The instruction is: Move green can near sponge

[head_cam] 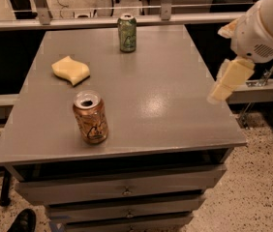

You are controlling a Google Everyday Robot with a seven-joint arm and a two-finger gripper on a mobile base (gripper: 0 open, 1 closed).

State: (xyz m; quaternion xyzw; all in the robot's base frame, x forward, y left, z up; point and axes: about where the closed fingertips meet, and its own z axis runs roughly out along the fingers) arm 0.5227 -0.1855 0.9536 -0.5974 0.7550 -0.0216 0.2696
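Note:
The green can [127, 33] stands upright at the far edge of the grey table [165, 100], about mid-width. The pale yellow sponge [70, 70] lies flat on the left part of the table, nearer than the can and well apart from it. My gripper [223, 90] hangs from the white arm at the right, over the table's right edge, empty and far from both the can and the sponge.
An orange-tan can [90, 117] stands upright near the front left, in front of the sponge. Drawers [127, 190] sit under the tabletop. A metal rail [78, 22] runs behind the table. A dark shoe [22, 221] shows at bottom left.

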